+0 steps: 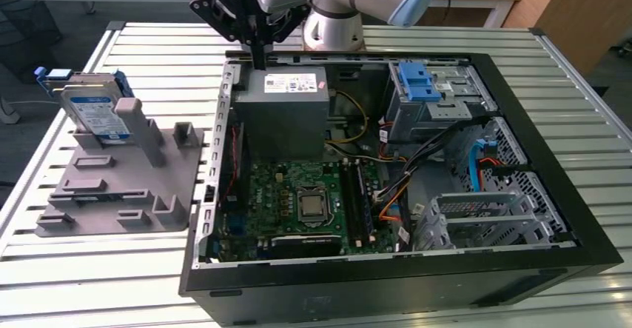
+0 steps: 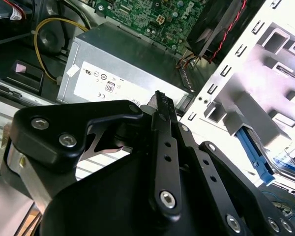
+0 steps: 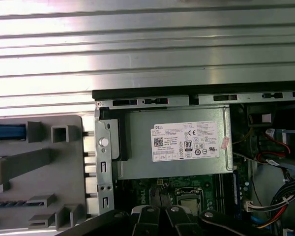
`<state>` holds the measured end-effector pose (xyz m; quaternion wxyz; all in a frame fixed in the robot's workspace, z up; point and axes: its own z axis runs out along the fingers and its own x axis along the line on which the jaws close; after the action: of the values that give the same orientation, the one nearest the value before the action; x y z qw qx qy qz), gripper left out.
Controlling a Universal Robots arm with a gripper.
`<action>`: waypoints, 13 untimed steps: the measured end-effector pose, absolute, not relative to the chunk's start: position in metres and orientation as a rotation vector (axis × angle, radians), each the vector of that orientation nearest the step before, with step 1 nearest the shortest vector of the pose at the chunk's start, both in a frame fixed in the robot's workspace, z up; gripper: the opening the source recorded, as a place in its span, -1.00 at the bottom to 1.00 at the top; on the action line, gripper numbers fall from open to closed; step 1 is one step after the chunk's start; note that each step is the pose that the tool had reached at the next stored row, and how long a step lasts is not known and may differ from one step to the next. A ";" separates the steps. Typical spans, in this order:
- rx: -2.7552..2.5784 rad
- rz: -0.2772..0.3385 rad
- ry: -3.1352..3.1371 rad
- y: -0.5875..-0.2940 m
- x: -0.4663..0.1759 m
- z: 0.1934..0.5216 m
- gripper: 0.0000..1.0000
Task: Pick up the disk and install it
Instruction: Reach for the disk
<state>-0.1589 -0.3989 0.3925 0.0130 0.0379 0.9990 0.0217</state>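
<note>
Table [image 1: 99, 283]: a slatted metal top carries everything in the exterior view.
Disk [image 1: 94, 109]: stands upright on its edge at the exterior view's far left, outside the computer. Its blue-and-white label faces the camera and blue rails frame its sides. It sits well apart from the tool.
Fixture [image 1: 118, 187]: a grey moulded holder with several slots and posts. The disk sits in its far end, and the holder lies just beside the case wall. Its pale blocks also appear in the first wrist view [image 3: 39, 162].
Gripper [image 1: 259, 60]: hangs fingers-down over the far rim of the case, above the far end of the power supply. In both wrist views [image 2: 161, 98] [image 3: 160, 214] its fingers are pressed together with nothing between them.
Case [image 1: 395, 283]: a black tower lying on its side, open at the top.
Power supply [image 1: 286, 113]: a grey box with a white sticker, in the far corner nearest the fixture.
Motherboard [image 1: 296, 202]: a green board nearer the camera than the power supply.
Blue latch [image 1: 422, 84]: on the metal bay toward the exterior view's right.
Drive cage [image 1: 484, 217]: a perforated metal frame at the near right.
</note>
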 end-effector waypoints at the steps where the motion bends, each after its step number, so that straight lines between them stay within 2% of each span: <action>1: 0.118 0.068 3.112 -0.399 -0.159 0.392 -0.79; 13: 0.118 0.068 3.113 -0.399 -0.174 0.387 -0.79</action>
<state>-0.1736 -0.3989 0.3868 0.0131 0.0379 0.9990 0.0217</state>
